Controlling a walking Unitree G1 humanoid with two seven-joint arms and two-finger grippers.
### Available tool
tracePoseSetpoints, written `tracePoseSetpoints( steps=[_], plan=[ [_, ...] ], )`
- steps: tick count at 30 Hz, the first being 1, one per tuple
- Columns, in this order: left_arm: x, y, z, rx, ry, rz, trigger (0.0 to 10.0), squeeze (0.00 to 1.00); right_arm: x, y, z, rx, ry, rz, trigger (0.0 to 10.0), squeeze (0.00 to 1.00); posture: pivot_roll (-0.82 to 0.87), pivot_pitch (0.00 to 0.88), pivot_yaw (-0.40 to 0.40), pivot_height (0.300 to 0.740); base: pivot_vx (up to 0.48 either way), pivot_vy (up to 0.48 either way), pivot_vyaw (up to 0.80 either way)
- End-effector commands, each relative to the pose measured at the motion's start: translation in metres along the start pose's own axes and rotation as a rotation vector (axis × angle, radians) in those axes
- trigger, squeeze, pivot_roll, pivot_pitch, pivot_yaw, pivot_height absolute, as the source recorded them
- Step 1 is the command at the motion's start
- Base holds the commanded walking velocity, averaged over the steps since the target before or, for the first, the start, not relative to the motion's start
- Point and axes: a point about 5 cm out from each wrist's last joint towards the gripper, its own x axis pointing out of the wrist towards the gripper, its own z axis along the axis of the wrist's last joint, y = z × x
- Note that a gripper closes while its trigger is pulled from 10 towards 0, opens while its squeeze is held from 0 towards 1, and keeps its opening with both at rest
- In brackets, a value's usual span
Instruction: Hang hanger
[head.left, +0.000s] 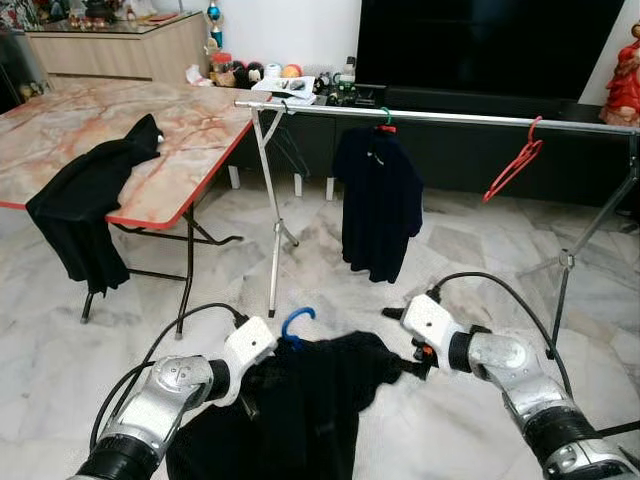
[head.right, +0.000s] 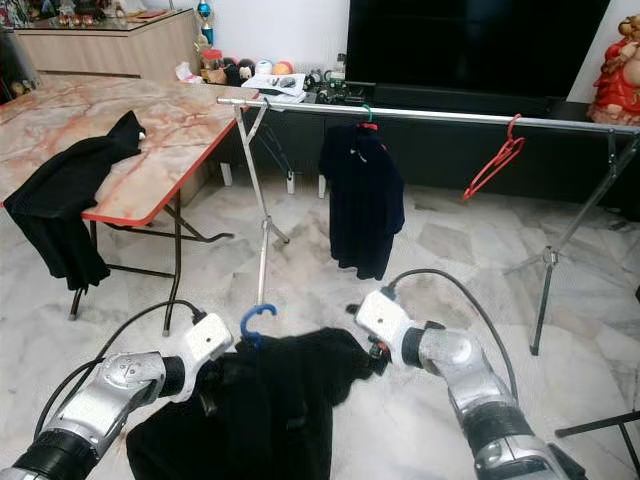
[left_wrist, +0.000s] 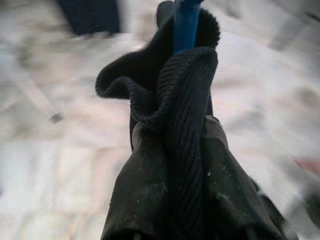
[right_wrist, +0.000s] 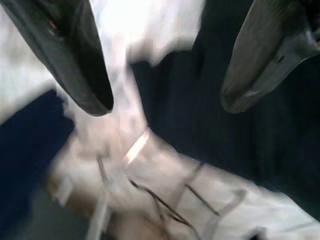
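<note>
Your left claw is clamped on the black shirt with its blue hanger, right claw apart beside; next lift its hook to the rail.

Both eye views are bright and evenly lit — soft daylight, sharp focus, only faint shadows under the rail and the worktop. The marble floor gives a mild sheen. The left wrist view blurs its background; the right wrist view is smeared throughout — glare whitens its top.
</note>
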Motion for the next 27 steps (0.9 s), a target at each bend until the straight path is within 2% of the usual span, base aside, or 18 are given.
tracePoseSetpoints(
  steps=[1, 3, 4, 5, 6, 7, 9, 10, 11, 14, 16, 17, 19, 22, 27],
  plan=[
    [-0.003, 0.013, 0.004, -0.042, -0.032, 0.109, 10.0, 0.00, -0.003, 0.009, -0.029, 0.136, 0.076, -0.107, 10.0, 0.00, 0.10, 0.014, -0.004, 0.740, 0.000, 0.000, 0.00],
    [-0.005, 0.012, 0.002, -0.052, -0.056, 0.139, 10.0, 0.00, -0.005, 0.019, -0.049, 0.243, 0.124, -0.183, 10.0, 0.00, 0.10, 0.012, -0.003, 0.740, 0.000, 0.000, 0.00],
    [-0.005, 0.012, 0.002, -0.052, -0.056, 0.139, 10.0, 0.00, -0.005, 0.019, -0.049, 0.243, 0.124, -0.183, 10.0, 0.00, 0.10, 0.012, -0.003, 0.740, 0.000, 0.000, 0.00],
    [-0.008, 0.009, -0.002, -0.059, -0.075, 0.161, 10.0, 0.00, -0.010, 0.031, -0.073, 0.382, 0.185, -0.267, 10.0, 0.00, 0.10, 0.013, -0.002, 0.740, 0.000, 0.000, 0.00],
    [-0.009, 0.009, -0.004, -0.062, -0.081, 0.171, 10.0, 0.00, -0.012, 0.036, -0.080, 0.431, 0.204, -0.298, 10.0, 0.00, 0.10, 0.013, -0.002, 0.740, 0.000, 0.000, 0.00],
    [-0.011, 0.008, -0.007, -0.076, -0.096, 0.192, 10.0, 0.00, -0.021, 0.043, -0.099, 0.475, 0.277, -0.377, 10.0, 0.00, 0.10, 0.010, 0.001, 0.740, 0.000, 0.000, 0.00],
    [-0.013, 0.008, -0.008, -0.080, -0.102, 0.197, 10.0, 0.00, -0.024, 0.046, -0.106, 0.501, 0.303, -0.409, 10.0, 0.00, 0.10, 0.012, -0.001, 0.740, 0.000, 0.000, 0.00],
    [-0.018, 0.011, -0.012, -0.104, -0.117, 0.247, 10.0, 0.00, -0.035, 0.054, -0.125, 0.663, 0.353, -0.525, 10.0, 0.00, 0.10, 0.008, -0.004, 0.740, 0.000, 0.000, 0.00],
    [-0.020, 0.012, -0.013, -0.114, -0.123, 0.269, 10.0, 0.00, -0.039, 0.059, -0.131, 0.716, 0.371, -0.556, 10.0, 0.00, 0.10, 0.008, -0.004, 0.740, 0.000, 0.000, 0.00],
    [-0.024, 0.008, -0.018, -0.113, -0.142, 0.310, 10.0, 0.00, -0.052, 0.073, -0.151, 0.741, 0.461, -0.599, 10.0, 0.00, 0.11, 0.000, -0.013, 0.740, 0.000, 0.000, 0.00],
    [-0.027, 0.002, -0.021, -0.169, -0.159, 0.315, 10.0, 0.00, -0.059, 0.085, -0.162, 0.778, 0.507, -0.620, 10.0, 0.00, 0.11, 0.000, -0.014, 0.740, 0.000, 0.000, 0.00],
    [-0.027, 0.002, -0.021, -0.169, -0.159, 0.315, 10.0, 0.00, -0.059, 0.085, -0.162, 0.778, 0.507, -0.620, 10.0, 0.00, 0.11, 0.000, -0.014, 0.740, 0.000, 0.000, 0.00],
    [-0.031, -0.002, -0.028, -0.199, -0.146, 0.306, 10.0, 0.00, -0.059, 0.097, -0.166, 0.777, 0.528, -0.607, 10.0, 0.00, 0.09, 0.000, 0.015, 0.740, 0.000, 0.000, 0.00],
    [-0.034, -0.003, -0.035, -0.219, -0.126, 0.301, 10.0, 0.00, -0.058, 0.105, -0.167, 0.805, 0.528, -0.611, 10.0, 0.00, 0.09, 0.000, 0.025, 0.740, 0.000, 0.000, 0.00],
    [-0.041, -0.009, -0.047, -0.264, -0.113, 0.333, 10.0, 0.00, -0.055, 0.113, -0.166, 0.749, 0.550, -0.532, 10.0, 0.00, 0.09, 0.000, 0.022, 0.740, 0.172, 0.000, 0.00]
  ],
)
